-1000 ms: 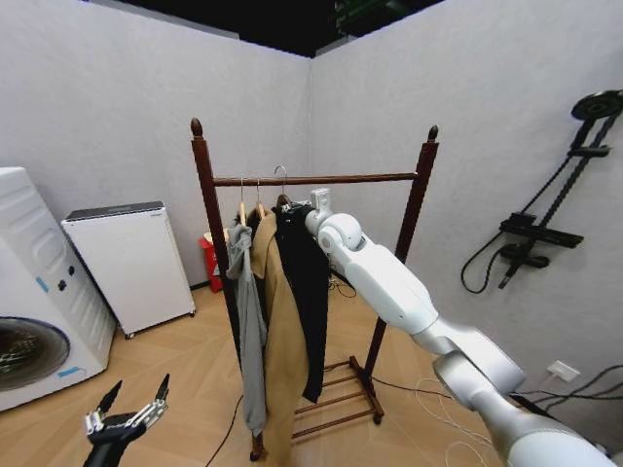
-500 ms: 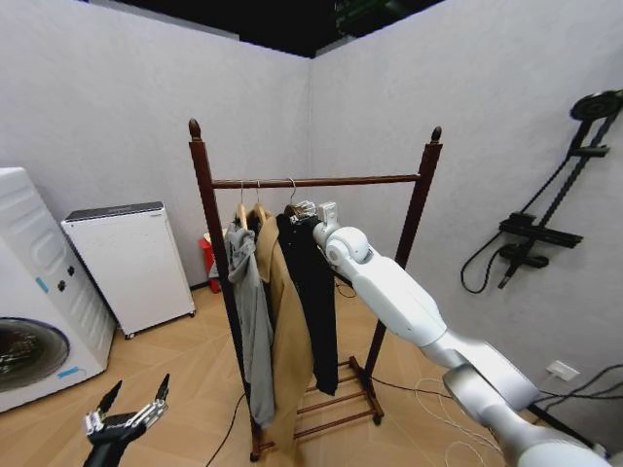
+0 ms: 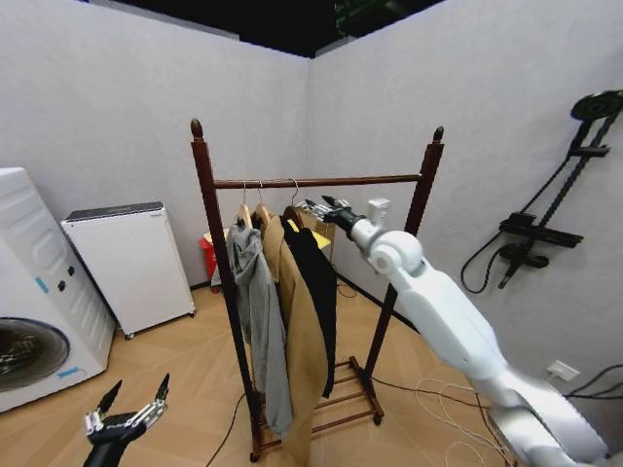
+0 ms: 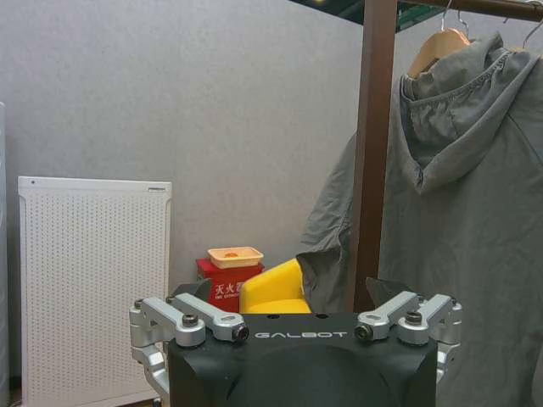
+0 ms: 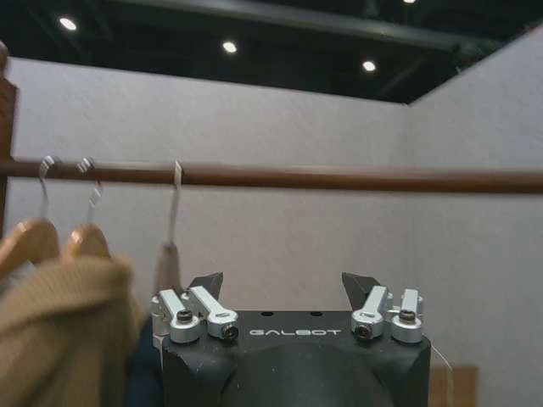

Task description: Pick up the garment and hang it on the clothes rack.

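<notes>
The black jacket point(image 3: 313, 282) hangs by its metal hook point(image 3: 293, 188) on the top rail of the wooden clothes rack point(image 3: 321, 181), rightmost of three garments beside the tan coat point(image 3: 300, 336) and the grey hooded top point(image 3: 257, 306). The right gripper point(image 3: 319, 206) sits just right of the hanger with its fingers spread and nothing held (the hook looks seated). The risk I see is a finger catching the hook or collar as the arm leaves, tugging the jacket off the rail, while the left gripper point(image 3: 127, 413) waits low at near left, also spread and holding nothing.
</notes>
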Tool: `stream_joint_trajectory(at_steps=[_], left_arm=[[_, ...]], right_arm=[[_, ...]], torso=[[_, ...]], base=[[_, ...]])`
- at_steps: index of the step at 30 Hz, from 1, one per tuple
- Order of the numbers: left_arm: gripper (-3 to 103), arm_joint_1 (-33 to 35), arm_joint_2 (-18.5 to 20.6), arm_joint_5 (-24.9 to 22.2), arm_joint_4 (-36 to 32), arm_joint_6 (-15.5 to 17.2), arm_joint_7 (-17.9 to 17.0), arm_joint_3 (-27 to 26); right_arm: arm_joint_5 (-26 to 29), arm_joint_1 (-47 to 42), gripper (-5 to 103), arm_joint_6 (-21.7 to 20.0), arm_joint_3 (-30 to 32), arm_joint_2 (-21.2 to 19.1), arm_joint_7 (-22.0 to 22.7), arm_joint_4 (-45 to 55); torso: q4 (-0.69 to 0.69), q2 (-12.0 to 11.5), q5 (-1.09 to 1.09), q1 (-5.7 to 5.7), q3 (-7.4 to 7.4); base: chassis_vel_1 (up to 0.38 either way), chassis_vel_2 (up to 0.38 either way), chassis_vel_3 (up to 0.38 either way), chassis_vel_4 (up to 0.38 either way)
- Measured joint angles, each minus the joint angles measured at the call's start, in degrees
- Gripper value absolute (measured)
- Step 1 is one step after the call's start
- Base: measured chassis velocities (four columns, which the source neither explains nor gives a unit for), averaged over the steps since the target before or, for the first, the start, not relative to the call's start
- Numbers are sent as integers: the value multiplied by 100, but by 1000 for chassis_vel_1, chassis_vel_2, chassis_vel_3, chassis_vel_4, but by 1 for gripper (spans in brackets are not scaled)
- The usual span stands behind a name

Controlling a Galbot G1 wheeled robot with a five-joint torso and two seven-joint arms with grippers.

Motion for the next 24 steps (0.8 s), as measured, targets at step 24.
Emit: stream_joint_trajectory(at_steps=[24], left_arm=[[100, 0, 0, 0, 0, 0, -2, 0]], right_arm=[[-1516, -4283, 100, 473, 2833, 140, 244, 1413]], torso=[[2, 0, -5, 1, 0]], base=[[-3, -2, -2, -2]])
